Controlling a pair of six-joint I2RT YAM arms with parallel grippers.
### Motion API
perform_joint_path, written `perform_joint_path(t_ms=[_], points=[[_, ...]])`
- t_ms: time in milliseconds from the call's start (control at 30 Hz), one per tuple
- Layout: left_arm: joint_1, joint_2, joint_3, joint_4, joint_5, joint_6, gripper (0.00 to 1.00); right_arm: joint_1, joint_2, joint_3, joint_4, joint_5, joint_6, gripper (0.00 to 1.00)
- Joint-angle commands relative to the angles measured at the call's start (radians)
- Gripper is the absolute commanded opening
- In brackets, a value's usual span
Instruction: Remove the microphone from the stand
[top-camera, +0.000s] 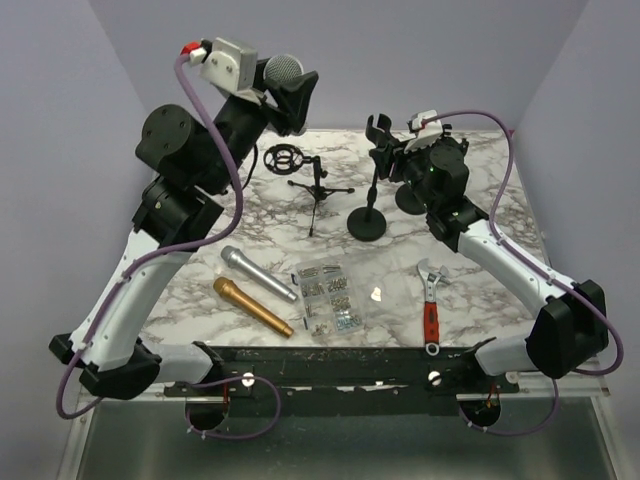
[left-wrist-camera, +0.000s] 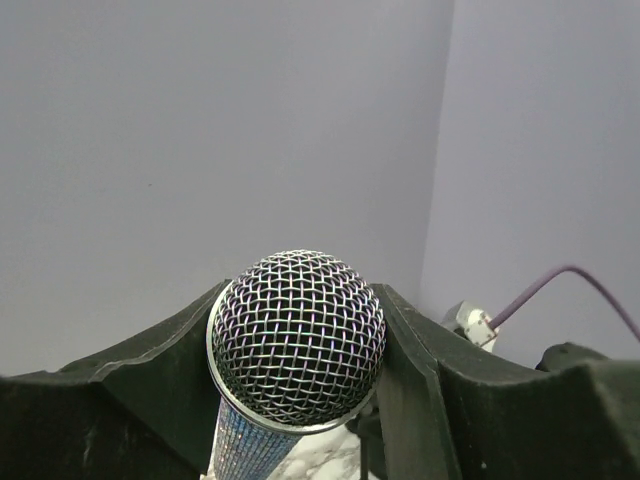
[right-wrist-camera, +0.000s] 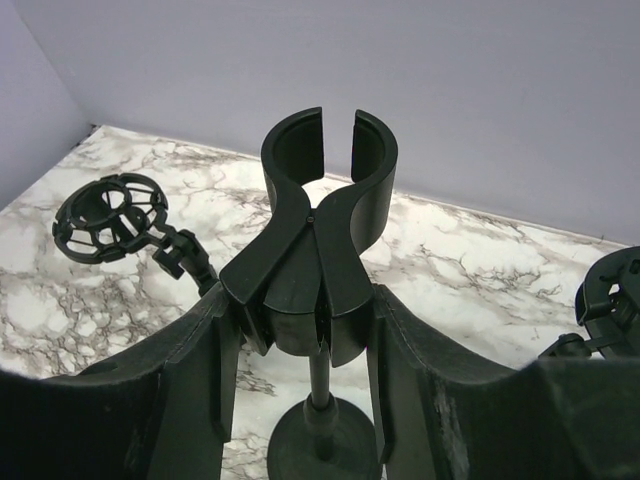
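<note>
the microphone (left-wrist-camera: 297, 335) is already out of the stand (top-camera: 367, 222) — it sits high above the counter (top-camera: 470, 200), gripped in the closed jaws of the left arm (top-camera: 190, 190). its mesh head stands out above the jaws, and the glittering body runs down between them, so the long axis goes across the jaws, not along them.

the clip (right-wrist-camera: 320, 190) on top of the stand is empty, with its mouth open upward. the jaws of the right arm (top-camera: 500, 255) stand on both sides of the lower wings of the clip. i cannot tell if they press the wings or are just beside them.

the microphone lies up and to the left of the clip, well apart from it. so i judge the removal itself is done, and the left arm — the only one carrying it — has to bring it down to the counter.
</note>
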Motion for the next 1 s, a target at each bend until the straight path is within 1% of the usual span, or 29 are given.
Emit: perform_joint_path(t_ms=[0,133,200,333,433,500,700,800,933,967], points=[[0.029,-0.147,-0.255,-0.02,-0.129,0.027,0.0,-0.002,0.044,0.011,-0.153,0.042,-0.006,0.01],[0.112,-0.303,-0.458,-0.044,-0.134,-0.036,0.0,-0.002,0.04,-0.014,-0.174,0.054,-0.004,0.01],[0.189,-0.364,-0.543,-0.059,-0.112,-0.083,0.0,-0.002,0.041,-0.038,-0.177,0.061,-0.006,0.01],[0.379,-0.422,-0.663,-0.1,0.013,-0.238,0.0,0.0,0.047,-0.086,-0.185,0.084,-0.004,0.01],[0.472,-0.434,-0.74,-0.082,0.1,-0.311,0.0,0.001,0.05,-0.123,-0.183,0.096,0.0,0.01],[0.524,-0.425,-0.767,-0.081,0.14,-0.357,0.0,0.002,0.057,-0.136,-0.186,0.1,0.001,0.01],[0.603,-0.383,-0.816,-0.077,0.159,-0.46,0.0,0.013,0.082,-0.151,-0.243,0.147,-0.008,0.01],[0.632,-0.35,-0.817,-0.07,0.191,-0.515,0.0,0.021,0.072,-0.164,-0.251,0.15,-0.003,0.01],[0.666,-0.29,-0.8,-0.067,0.253,-0.633,0.0,0.034,0.068,-0.167,-0.278,0.163,-0.005,0.01],[0.689,-0.27,-0.794,-0.072,0.26,-0.664,0.0,0.039,0.072,-0.169,-0.283,0.171,-0.007,0.01]])
